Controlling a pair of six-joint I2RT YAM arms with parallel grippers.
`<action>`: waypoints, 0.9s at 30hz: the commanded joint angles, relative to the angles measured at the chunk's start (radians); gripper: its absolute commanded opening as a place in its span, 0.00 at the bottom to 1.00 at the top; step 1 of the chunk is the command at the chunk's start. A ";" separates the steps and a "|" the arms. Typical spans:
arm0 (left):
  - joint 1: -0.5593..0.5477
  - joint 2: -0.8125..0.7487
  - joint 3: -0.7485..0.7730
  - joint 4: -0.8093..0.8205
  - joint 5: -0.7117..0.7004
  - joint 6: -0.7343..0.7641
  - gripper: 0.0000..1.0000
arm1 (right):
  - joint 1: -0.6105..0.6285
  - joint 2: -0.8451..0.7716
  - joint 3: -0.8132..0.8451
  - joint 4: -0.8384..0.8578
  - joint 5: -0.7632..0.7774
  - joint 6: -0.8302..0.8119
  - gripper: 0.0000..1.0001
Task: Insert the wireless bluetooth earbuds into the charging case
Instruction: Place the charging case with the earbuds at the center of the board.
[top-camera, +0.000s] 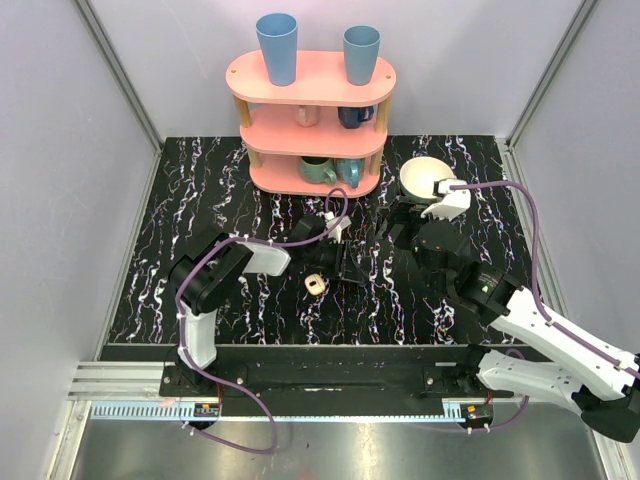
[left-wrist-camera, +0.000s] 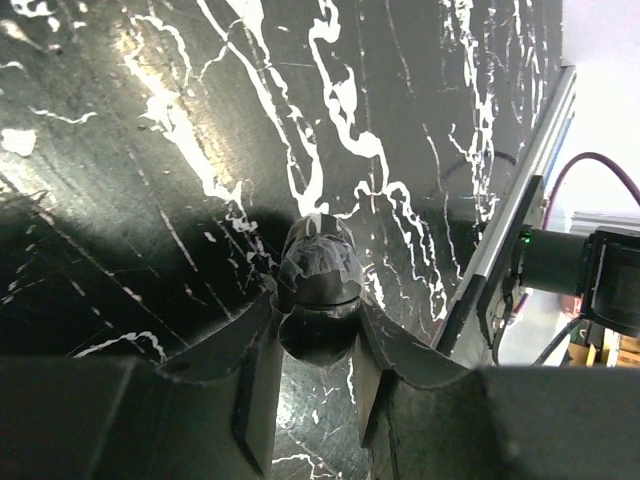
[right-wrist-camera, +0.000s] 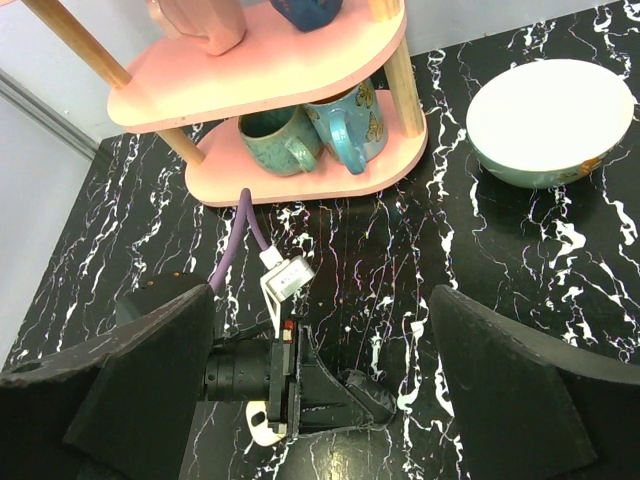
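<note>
The charging case (top-camera: 315, 284) is cream-white with tan hollows and lies open on the black marbled table, just left of my left gripper (top-camera: 347, 262). In the right wrist view a part of the case (right-wrist-camera: 251, 433) shows behind that gripper (right-wrist-camera: 375, 400). In the left wrist view the left gripper (left-wrist-camera: 318, 312) is low over the table and shut, its dark rounded fingertips pressed together. No earbud shows. My right gripper (top-camera: 405, 228) is open and empty above the table, to the right of the left one; its wide-apart fingers (right-wrist-camera: 110, 385) frame the wrist view.
A pink three-tier shelf (top-camera: 310, 120) with blue cups and mugs stands at the back. A cream bowl (top-camera: 425, 178) sits right of it, also in the right wrist view (right-wrist-camera: 550, 115). Grey walls close in the table.
</note>
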 joint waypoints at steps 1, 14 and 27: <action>0.000 -0.027 0.033 -0.055 -0.055 0.059 0.20 | -0.007 -0.006 0.028 0.007 0.048 -0.022 0.96; 0.020 -0.096 0.027 -0.159 -0.138 0.129 0.59 | -0.007 -0.003 0.037 0.021 0.041 -0.048 0.96; 0.037 -0.226 0.017 -0.296 -0.259 0.213 0.73 | -0.007 0.004 0.031 0.030 0.056 -0.064 0.96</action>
